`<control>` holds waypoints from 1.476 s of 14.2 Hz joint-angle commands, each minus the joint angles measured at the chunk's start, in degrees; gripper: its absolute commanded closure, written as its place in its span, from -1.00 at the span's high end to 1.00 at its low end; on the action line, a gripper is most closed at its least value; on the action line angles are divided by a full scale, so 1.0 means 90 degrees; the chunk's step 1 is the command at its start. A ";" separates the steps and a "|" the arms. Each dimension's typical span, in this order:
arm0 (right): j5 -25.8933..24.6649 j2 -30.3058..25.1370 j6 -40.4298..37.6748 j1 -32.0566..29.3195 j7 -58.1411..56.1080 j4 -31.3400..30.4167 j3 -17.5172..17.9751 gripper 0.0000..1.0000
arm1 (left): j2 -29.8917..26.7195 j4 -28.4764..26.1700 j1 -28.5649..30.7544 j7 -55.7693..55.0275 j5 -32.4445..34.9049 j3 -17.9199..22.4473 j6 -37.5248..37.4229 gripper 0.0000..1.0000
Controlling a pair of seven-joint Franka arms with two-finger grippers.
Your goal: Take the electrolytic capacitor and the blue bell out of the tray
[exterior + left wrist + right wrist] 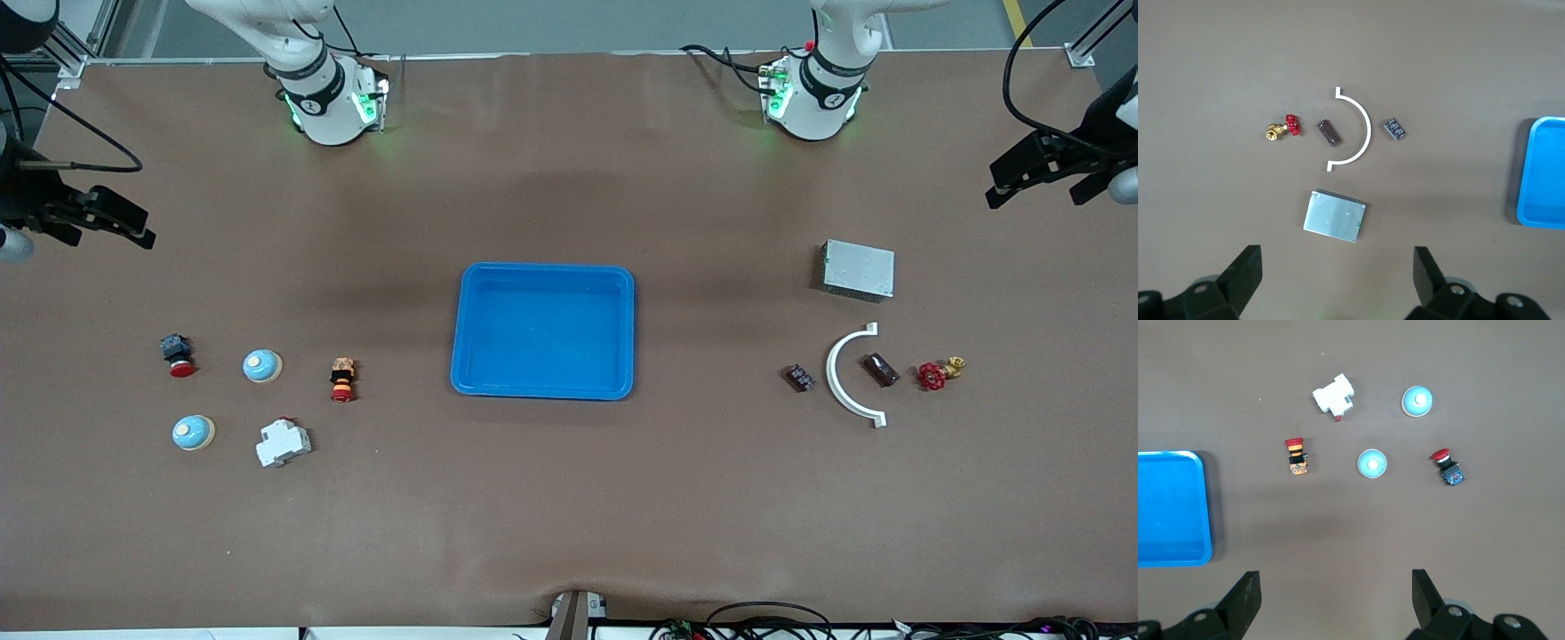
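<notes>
The blue tray [544, 331] sits empty at mid-tabletop, two blue bells [262, 365] and a dark capacitor [881, 370] already outside it, while the left gripper [1040, 182] and right gripper [98, 222] hover aside, jaws open and empty.

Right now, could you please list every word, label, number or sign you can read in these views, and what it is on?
No text can be read anywhere.
Small dark component: pale marks on top, too small to read.
Blue tray, grey metal box, white breaker: no markings visible.
</notes>
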 commanded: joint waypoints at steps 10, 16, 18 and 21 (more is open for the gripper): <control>0.0190 -0.0334 -0.0199 0.0370 0.0235 -0.0046 -0.0027 1.00 | -0.0023 0.0007 0.0019 0.0137 -0.0051 -0.0141 -0.0065 1.00; 0.0190 -0.0402 -0.0170 0.0341 0.0225 -0.0046 -0.0056 1.00 | -0.0033 -0.0022 0.0019 0.0137 -0.0041 -0.0238 -0.0075 1.00; 0.0180 -0.0402 -0.0140 0.0331 0.0235 -0.0046 -0.0076 1.00 | -0.0042 0.0007 0.0028 0.0069 -0.0041 -0.0355 -0.0075 1.00; 0.0122 -0.0402 -0.0140 0.0331 0.0235 -0.0046 -0.0076 1.00 | -0.0023 0.0036 0.0019 -0.0019 -0.0041 -0.0414 -0.0055 1.00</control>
